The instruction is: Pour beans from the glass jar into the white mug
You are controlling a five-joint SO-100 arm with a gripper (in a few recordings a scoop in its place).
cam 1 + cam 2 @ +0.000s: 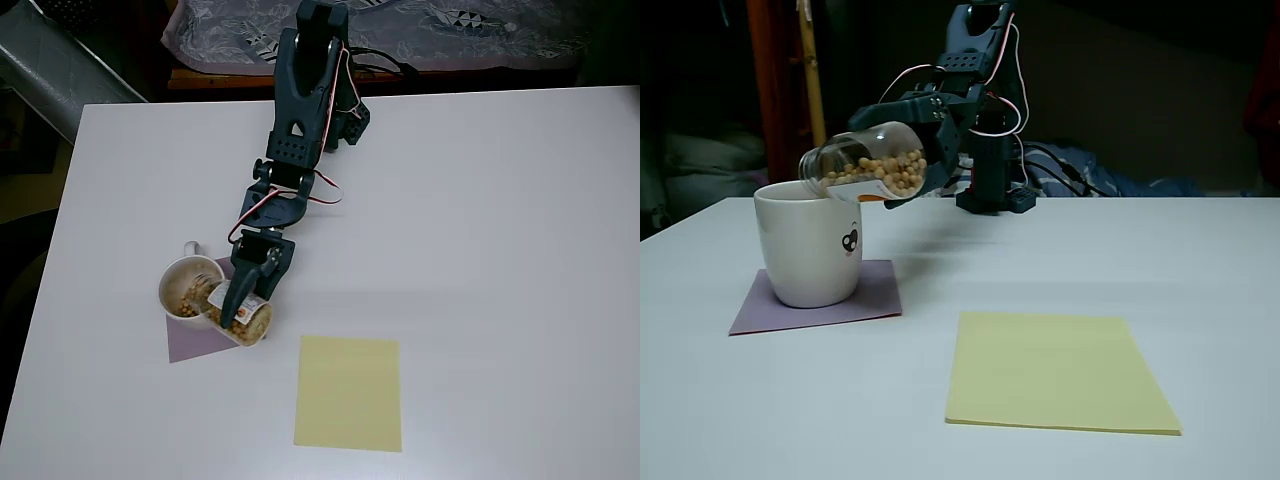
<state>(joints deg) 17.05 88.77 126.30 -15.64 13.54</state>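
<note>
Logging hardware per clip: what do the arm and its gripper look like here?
The arm is dark blue-grey plastic with blocky segments. Red and white cables loop along it. The gripper matches, with tapering dark fingers.

Clear glass jar (868, 163), glossy white ceramic mug (810, 243), matt paper sheets (purple (820, 297), yellow (1055, 370)), smooth white table (1200, 270)

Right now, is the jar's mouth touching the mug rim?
Cannot tell. In the fixed view the glass jar held by the claw tilts over the white mug; its mouth meets the rim line without a clear gap.
</note>
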